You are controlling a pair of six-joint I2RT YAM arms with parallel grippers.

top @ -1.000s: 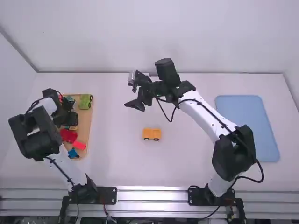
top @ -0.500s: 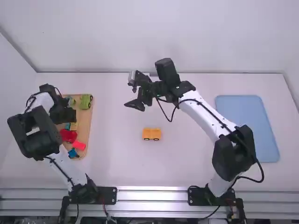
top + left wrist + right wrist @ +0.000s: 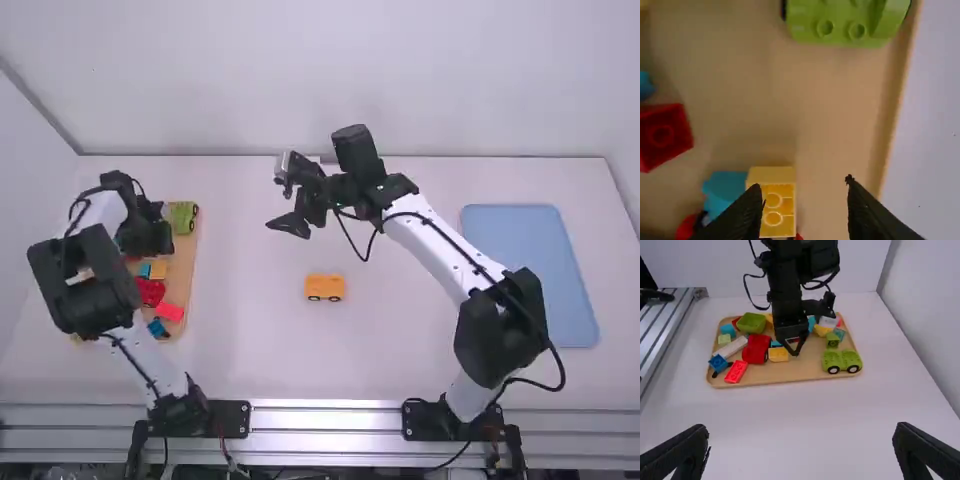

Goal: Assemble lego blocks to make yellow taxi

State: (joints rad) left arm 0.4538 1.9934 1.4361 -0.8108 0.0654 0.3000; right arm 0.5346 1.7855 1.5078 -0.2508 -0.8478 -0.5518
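- High view, left: my left tool (image 3: 148, 238) over the wooden tray (image 3: 184, 262), fingers spread.
- Small yellow block (image 3: 158, 270) in the tray; lower middle of left wrist view.
- Yellow wheeled block (image 3: 325, 288) on the table (image 3: 400, 345), just below centre.
- Right tool (image 3: 281, 210) upper middle, fingers wide apart.

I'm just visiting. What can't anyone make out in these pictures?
High view: part of the tan tray, hidden by the left arm.
High view: studs on the yellow wheeled piece, too small to count.
Right wrist view: whatever lies behind the left gripper.
Left wrist view: the green car's far part, cut off by the edge.
Left wrist view: the blue piece's shape, blurred and cut off.
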